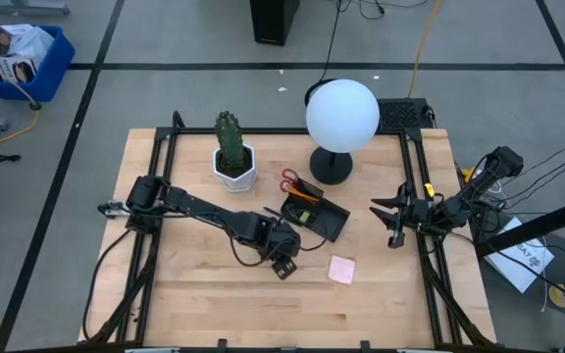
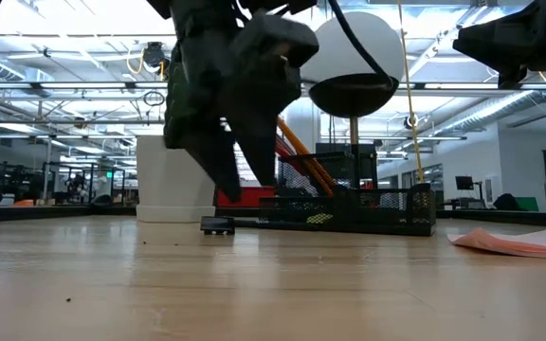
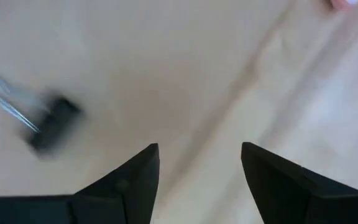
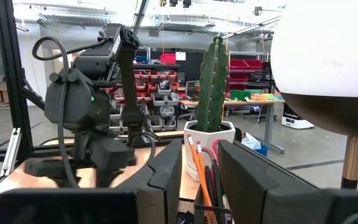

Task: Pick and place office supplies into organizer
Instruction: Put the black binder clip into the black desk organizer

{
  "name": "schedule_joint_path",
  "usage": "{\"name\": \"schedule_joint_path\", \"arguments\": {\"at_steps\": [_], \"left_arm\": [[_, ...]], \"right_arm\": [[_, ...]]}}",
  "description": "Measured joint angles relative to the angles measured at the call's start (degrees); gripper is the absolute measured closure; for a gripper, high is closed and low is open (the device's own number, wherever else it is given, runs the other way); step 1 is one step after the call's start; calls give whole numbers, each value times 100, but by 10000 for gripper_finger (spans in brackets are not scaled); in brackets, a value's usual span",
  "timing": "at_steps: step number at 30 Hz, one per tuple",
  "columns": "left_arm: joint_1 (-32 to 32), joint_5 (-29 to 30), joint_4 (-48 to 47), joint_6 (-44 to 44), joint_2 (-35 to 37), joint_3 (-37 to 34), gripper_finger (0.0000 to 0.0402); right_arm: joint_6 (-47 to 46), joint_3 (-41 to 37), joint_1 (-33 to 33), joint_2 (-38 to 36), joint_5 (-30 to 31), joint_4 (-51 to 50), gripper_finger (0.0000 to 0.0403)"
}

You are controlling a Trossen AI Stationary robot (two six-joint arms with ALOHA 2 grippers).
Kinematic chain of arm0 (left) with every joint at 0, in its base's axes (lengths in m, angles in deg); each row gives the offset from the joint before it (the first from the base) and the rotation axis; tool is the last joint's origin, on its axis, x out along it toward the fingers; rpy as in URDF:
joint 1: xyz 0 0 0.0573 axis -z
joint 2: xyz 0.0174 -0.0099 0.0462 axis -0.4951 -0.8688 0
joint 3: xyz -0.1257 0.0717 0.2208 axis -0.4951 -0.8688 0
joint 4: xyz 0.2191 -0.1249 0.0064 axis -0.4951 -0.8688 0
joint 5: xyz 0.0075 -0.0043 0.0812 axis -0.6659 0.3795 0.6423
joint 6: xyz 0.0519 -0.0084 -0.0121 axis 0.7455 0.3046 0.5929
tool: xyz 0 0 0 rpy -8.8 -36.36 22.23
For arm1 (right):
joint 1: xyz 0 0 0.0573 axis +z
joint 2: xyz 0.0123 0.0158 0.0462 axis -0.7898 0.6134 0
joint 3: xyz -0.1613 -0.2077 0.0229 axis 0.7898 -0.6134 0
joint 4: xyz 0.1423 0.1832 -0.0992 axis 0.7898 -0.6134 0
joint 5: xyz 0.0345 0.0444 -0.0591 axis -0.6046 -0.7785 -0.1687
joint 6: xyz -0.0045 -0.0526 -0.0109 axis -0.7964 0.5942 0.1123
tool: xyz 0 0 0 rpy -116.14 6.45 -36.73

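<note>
My left gripper hangs open just above the wood table, near the organizer's near-left corner, with nothing between its fingers. A small black clip with silver wire handles lies flat on the table beside the fingers. The black organizer holds red-handled scissors and orange pencils. A pink sticky-note pad lies flat on the table to the gripper's right. My right gripper waits open at the table's right edge, pointing level at the organizer.
A white hexagonal pot with a cactus stands behind the organizer at the left. A lamp with a white globe on a black base stands behind it at the right. Bare wood lies along the table's near side.
</note>
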Motion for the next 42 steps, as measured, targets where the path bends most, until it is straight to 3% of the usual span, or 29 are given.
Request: {"name": "schedule_joint_path", "arguments": {"at_steps": [6,11,17,34,42], "left_arm": [[36,-1357,-74,-2012,0,1,169],[58,-1399,-51,-2576,46,1,169],[-72,-1303,396,-4182,87,7,169],[-19,-1159,-1224,-3952,87,3,169],[-22,-348,-1136,-4542,85,3,169]], "right_arm": [[1,-1,0,0,-1,-2,303],[1,-2,1,0,1,-2,303],[-1,0,-1,2,1,-13,303],[-1,-2,1,2,-1,-2,303],[1,-2,1,2,-1,0,303]]}}
